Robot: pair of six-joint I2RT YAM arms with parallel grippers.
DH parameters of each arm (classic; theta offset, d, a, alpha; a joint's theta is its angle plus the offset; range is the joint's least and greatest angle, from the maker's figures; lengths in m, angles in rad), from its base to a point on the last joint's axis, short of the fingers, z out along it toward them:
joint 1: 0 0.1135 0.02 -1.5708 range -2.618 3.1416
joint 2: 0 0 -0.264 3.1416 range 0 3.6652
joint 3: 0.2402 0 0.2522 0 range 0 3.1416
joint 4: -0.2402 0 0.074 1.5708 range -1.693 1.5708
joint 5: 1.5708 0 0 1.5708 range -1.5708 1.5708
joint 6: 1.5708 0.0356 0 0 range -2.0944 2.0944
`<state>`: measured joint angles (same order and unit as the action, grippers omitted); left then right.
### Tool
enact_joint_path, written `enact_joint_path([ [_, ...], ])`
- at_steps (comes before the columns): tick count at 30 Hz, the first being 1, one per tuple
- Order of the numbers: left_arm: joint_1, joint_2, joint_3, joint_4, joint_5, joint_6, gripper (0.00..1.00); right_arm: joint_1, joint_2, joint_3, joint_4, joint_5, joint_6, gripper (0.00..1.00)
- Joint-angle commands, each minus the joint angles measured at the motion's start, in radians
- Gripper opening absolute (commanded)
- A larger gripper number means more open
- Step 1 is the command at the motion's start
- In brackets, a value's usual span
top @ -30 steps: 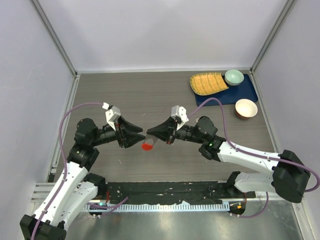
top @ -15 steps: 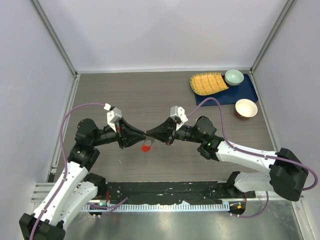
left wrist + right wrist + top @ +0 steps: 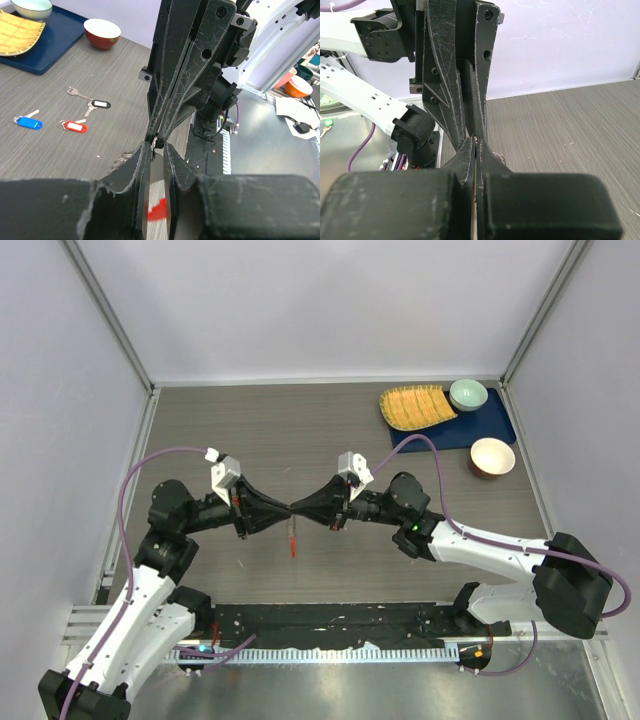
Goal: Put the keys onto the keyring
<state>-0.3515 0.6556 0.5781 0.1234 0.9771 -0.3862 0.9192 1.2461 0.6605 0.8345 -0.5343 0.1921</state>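
My two grippers meet tip to tip above the table. The right gripper [image 3: 297,510] [image 3: 475,140] is shut on the keyring's thin wire. The ring's red fob [image 3: 292,538] [image 3: 157,210] hangs edge-on beneath the tips. The left gripper [image 3: 284,511] [image 3: 158,146] has its jaws drawn in to a narrow slit around the same wire, which lies against one finger. I cannot tell whether it is pinched. Lying on the table, in the left wrist view, are the blue key [image 3: 27,121], red key [image 3: 75,126], black key [image 3: 99,104] and silver key [image 3: 75,91].
A blue tray [image 3: 490,428] at the back right carries a yellow woven plate [image 3: 415,407] and a green bowl [image 3: 468,394]. A red bowl [image 3: 492,456] stands beside it. A small silvery bit [image 3: 122,159] lies on the table under the grippers.
The left gripper stayed close to the right gripper's tips, and its jaws narrowed a lot. The red fob turned from flat to edge-on. The right gripper stayed shut.
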Motion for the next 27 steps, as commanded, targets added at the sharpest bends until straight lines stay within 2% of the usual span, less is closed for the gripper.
enact_joint_path([
  [1, -0.003, -0.014, -0.007, 0.035, 0.025, -0.002, 0.2, 0.003, -0.007, 0.011, 0.077, 0.007, 0.007, 0.01],
  [8, -0.003, -0.01, -0.004, 0.021, 0.023, 0.013, 0.21, -0.002, -0.013, 0.007, 0.092, 0.005, 0.021, 0.01],
  [13, -0.003, -0.005, -0.001, 0.002, 0.014, 0.023, 0.28, -0.003, -0.014, 0.001, 0.123, 0.011, 0.044, 0.01],
  [20, -0.003, -0.007, -0.001, -0.007, -0.005, 0.027, 0.28, -0.005, -0.019, -0.007, 0.143, 0.023, 0.058, 0.01],
  [24, -0.003, -0.008, -0.007, -0.008, -0.046, 0.004, 0.36, -0.009, -0.03, -0.022, 0.167, 0.051, 0.069, 0.01],
  [27, -0.003, -0.013, -0.036, 0.053, -0.067, -0.042, 0.3, -0.008, -0.031, -0.028, 0.17, 0.057, 0.073, 0.01],
])
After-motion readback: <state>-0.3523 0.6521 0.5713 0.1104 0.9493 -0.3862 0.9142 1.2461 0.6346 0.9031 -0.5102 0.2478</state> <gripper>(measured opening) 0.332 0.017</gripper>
